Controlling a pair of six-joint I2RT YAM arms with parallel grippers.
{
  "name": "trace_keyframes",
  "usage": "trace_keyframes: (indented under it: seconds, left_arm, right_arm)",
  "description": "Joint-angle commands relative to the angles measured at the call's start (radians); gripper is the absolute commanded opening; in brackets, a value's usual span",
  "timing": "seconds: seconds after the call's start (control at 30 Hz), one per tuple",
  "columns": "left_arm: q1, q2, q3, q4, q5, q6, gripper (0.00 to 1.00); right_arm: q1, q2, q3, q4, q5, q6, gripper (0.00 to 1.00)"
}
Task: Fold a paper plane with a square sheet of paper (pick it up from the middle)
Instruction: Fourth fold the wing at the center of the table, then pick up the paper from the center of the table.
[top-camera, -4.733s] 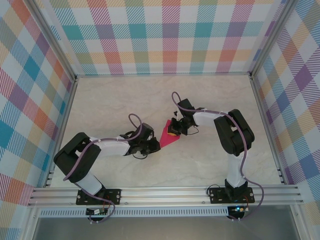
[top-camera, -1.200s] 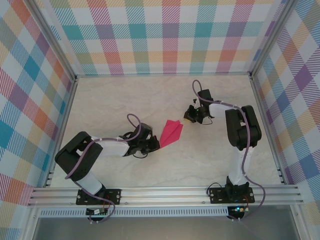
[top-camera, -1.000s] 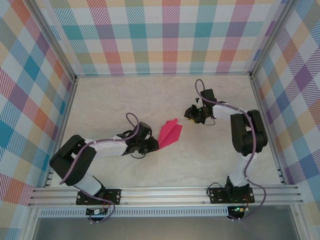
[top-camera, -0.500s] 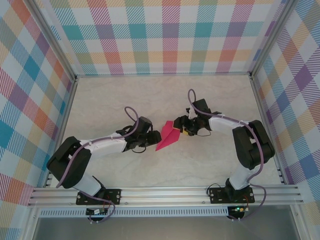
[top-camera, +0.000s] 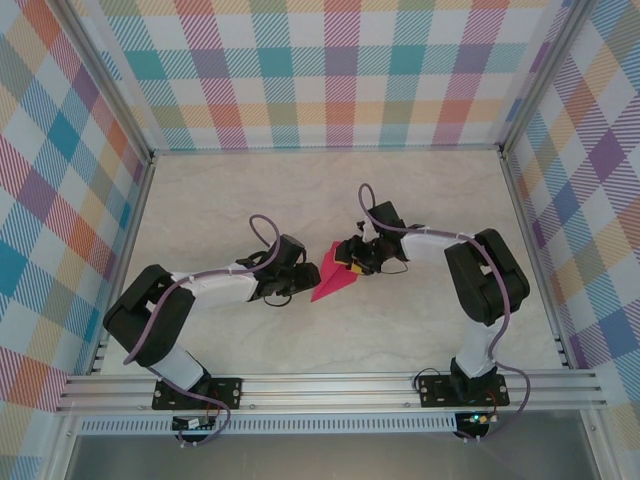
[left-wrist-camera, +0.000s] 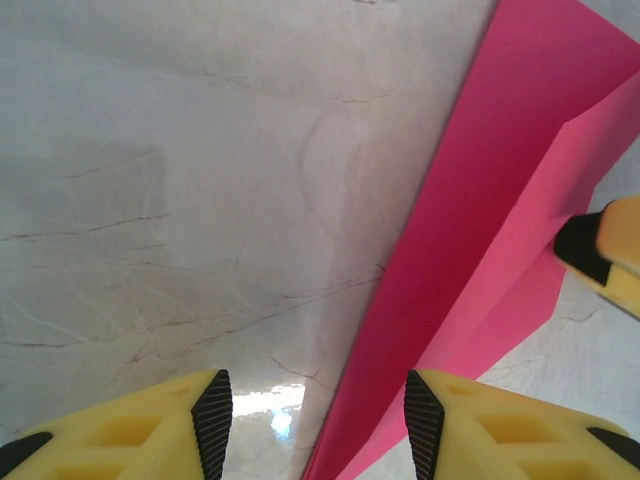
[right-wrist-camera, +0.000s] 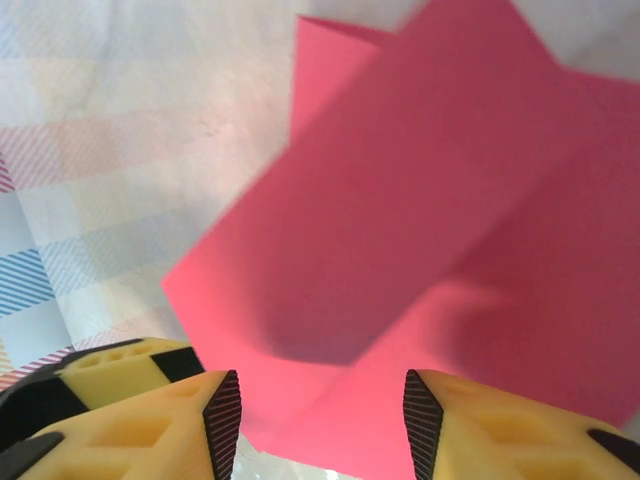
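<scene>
At mid-desk, a little right of centre: the paper plane (top-camera: 335, 278), a narrow pointed dart of bright pink-red creased paper. It lies flat on the pale marbled desk (top-camera: 230, 200).
- Long axis: runs on a slant, with the narrow nose toward the near-left and the wide tail toward the far-right.
- Upper layer: one folded flap sits slightly proud of the layer beneath. In the right wrist view it throws a shadow onto the lower sheet.

Left hand (top-camera: 302, 284):
- It sits just beside the plane's left long edge, close to the nose end.
- It is released. In its own wrist view the yellow fingers with black pads (left-wrist-camera: 212, 420) stand apart, with bare desk showing between them.
- The plane's edge runs up from the gap close to the right-hand pad.

Right hand (top-camera: 350, 264):
- It is over the wide tail end, opposite the left hand.
- Its fingers also stand apart, gripping nothing, and pink paper spans the whole gap ahead of them.
- One of its yellow fingertips shows at the far edge of the paper in the left wrist view.

Judgement: both hands are about equally near, one at each end of the axis. The next press or pinch will probably turn on that slant. The right hand is placed for the tail flap, and the left could steady the nose edge.
</scene>
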Motion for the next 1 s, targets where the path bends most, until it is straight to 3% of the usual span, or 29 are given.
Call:
trace_keyframes:
  seconds: [0.0, 0.33, 0.47, 0.7, 0.97]
  left_arm:
    - [0.016, 0.008, 0.014, 0.006, 0.005, -0.017, 0.52]
    - [0.04, -0.004, -0.007, 0.043, 0.064, -0.041, 0.53]
    - [0.068, -0.017, -0.026, 0.114, 0.178, -0.028, 0.53]
    - [0.178, -0.139, -0.077, 0.159, 0.379, 0.009, 0.67]
    - [0.247, -0.284, -0.096, 0.259, 0.577, -0.012, 0.86]
  right_arm:
    - [0.006, 0.029, 0.028, 0.03, -0.036, 0.0, 0.47]
    - [0.008, 0.074, 0.038, 0.074, -0.073, 0.008, 0.37]
    - [0.008, 0.074, 0.035, 0.115, -0.103, -0.008, 0.17]
    - [0.006, -0.043, 0.021, 0.146, -0.145, -0.064, 0.06]
    - [-0.015, -0.149, 0.063, 0.178, -0.368, -0.051, 0.06]
